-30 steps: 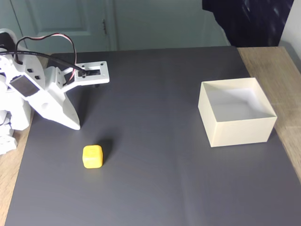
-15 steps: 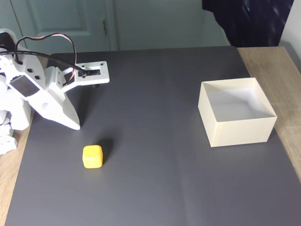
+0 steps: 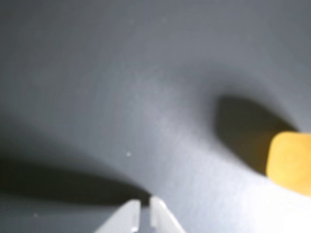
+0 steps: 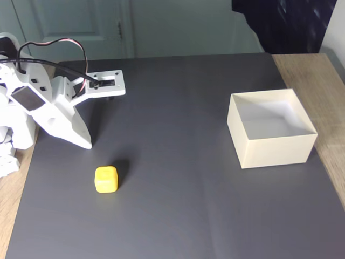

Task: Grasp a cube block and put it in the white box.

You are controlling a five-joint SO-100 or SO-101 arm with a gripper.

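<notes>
Container: square cream-white thin-walled box, standing open-topped near the right edge of the dark grey mat on the wooden tabletop; its paler white inside holds nothing.
Task object: small matte yellow-orange cube with rounded edges, on the mat near the left edge, well apart from the box; at the right margin of the wrist view.
Gripper: white gripper, low over the mat at the left edge, up-left of the cube.
Fingers: tips together, a thin slit between, holding nothing.

The fixed view looks down from high in front across the whole surface. The wrist view sits low and close behind the claw. Both views share the cube block.
</notes>
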